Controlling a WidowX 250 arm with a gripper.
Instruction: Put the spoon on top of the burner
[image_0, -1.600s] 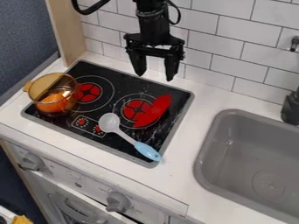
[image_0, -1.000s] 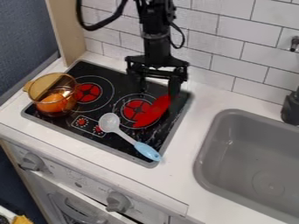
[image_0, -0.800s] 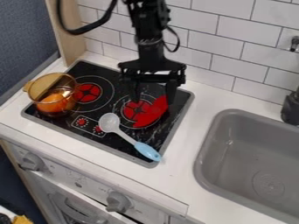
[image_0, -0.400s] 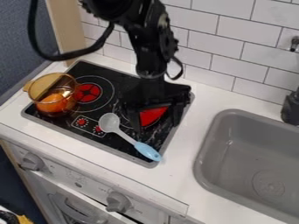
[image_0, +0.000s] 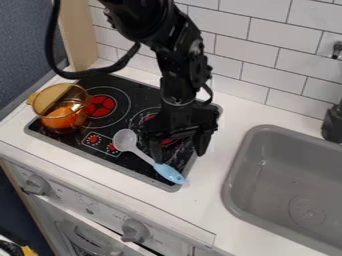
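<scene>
Lying slantwise on the front of the stove top (image_0: 138, 85), the spoon (image_0: 124, 140) is placed with its pale bowl toward the control marks and its blue handle pointed at the near right corner. The gripper (image_0: 179, 151) is held above the right burner, which is largely covered by it, and its fingers are spread wide; one is seen close by the spoon's handle, though whether they touch cannot be told. A patch of red (image_0: 166, 141) is seen between the fingers. To the left, the other burner (image_0: 101, 106) is left in plain sight, and beside it an amber glass pot (image_0: 45, 104) is set, with an orange item (image_0: 59, 119) held inside. A grey sink (image_0: 250, 150) is set into the white counter (image_0: 204, 198) at the right.
</scene>
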